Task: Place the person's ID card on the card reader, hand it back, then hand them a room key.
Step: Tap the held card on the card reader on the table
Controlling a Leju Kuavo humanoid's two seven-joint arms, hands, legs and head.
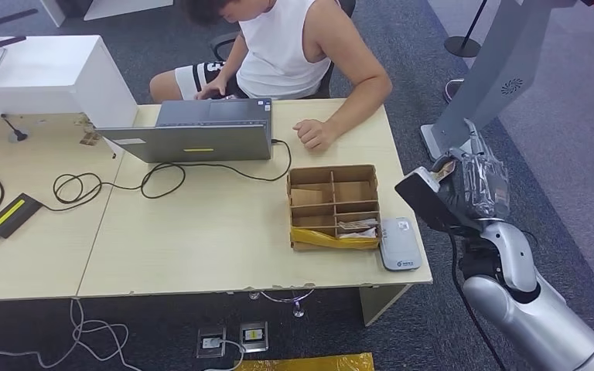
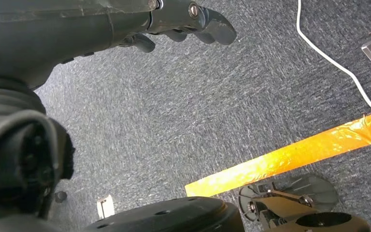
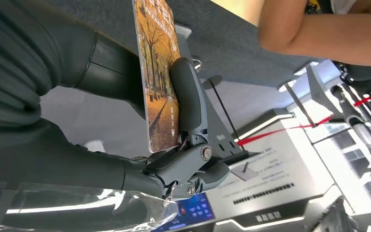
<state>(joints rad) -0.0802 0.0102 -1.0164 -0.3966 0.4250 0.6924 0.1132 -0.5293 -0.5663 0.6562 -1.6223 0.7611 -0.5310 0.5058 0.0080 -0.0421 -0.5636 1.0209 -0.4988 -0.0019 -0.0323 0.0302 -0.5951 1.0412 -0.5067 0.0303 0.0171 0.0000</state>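
Observation:
My right hand [image 1: 455, 195] hovers off the table's right edge, beyond the front right corner. It pinches a card [image 3: 159, 72] printed with an autumn tree scene, the thumb [image 3: 186, 96] pressed on its face; the card's edge [image 1: 442, 168] peeks out above the hand. The grey-white card reader [image 1: 399, 243] lies on the table's front right corner, left of the hand, with nothing on it. Behind the table a person sits, one hand [image 1: 313, 133] resting on the top. My left hand [image 2: 178, 21] hangs over the carpet, holding nothing, fingers loosely apart.
A cardboard box [image 1: 332, 207] with compartments holding cards stands just left of the reader. A laptop [image 1: 201, 131] with its cable [image 1: 162, 179] sits mid-table, and a black device [image 1: 11, 214] lies at the left. A grey kiosk stand [image 1: 487, 77] rises at the right.

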